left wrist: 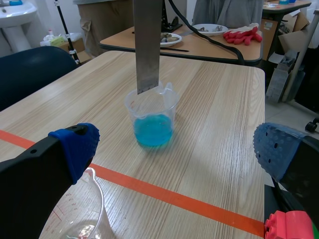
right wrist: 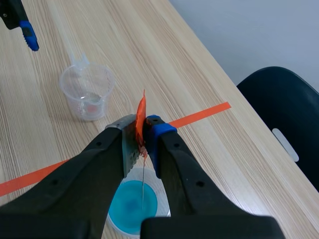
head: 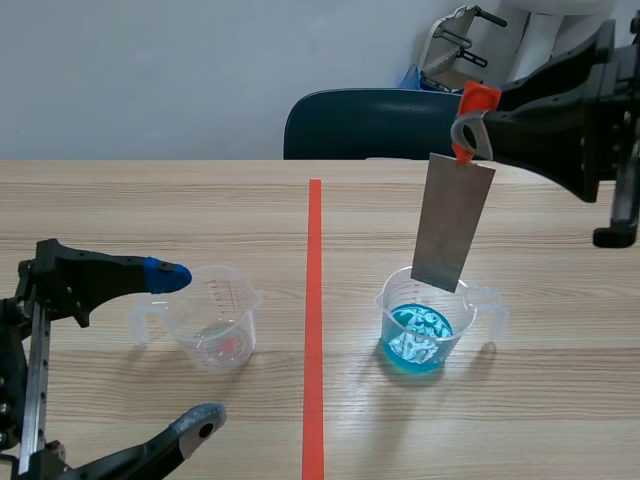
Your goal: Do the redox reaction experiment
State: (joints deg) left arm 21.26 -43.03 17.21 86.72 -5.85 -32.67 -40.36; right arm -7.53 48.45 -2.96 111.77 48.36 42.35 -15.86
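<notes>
**Left end effector (head: pixel 185 347) agape, right end effector (head: pixel 470 125) clamped on a metal strip (head: pixel 452 225)**

Left end effector: its two fingers stand wide apart and hold nothing. One blue-padded fingertip (head: pixel 167 274) hovers just beside the rim of the clear cup (head: pixel 212 320); the other lies low, nearer the robot. The clear cup stands upright on the tabletop (head: pixel 120 200) between those fingers without touching either. It carries printed graduation marks in red, too small to read, and I cannot tell what, if anything, is in it.

To its right the orange-red tape line (head: pixel 314 330) runs straight away from the robot and divides the tabletop in two.

Beyond the line stands the cup of blue liquid (head: pixel 425 325), a clear measuring cup with a handle and a spout, filled to less than half. No writing on it can be read.

Above it hangs the metal strip, flat, grey and slightly tilted. Its lower edge is at about the cup's rim, clear of the liquid. An orange tab (head: pixel 478 97) sits at its upper end.

Right end effector: raised above the tabletop, its fingers pressed together on the strip's upper end at the orange tab. A dark chair (head: pixel 370 125) stands behind the tabletop.
</notes>
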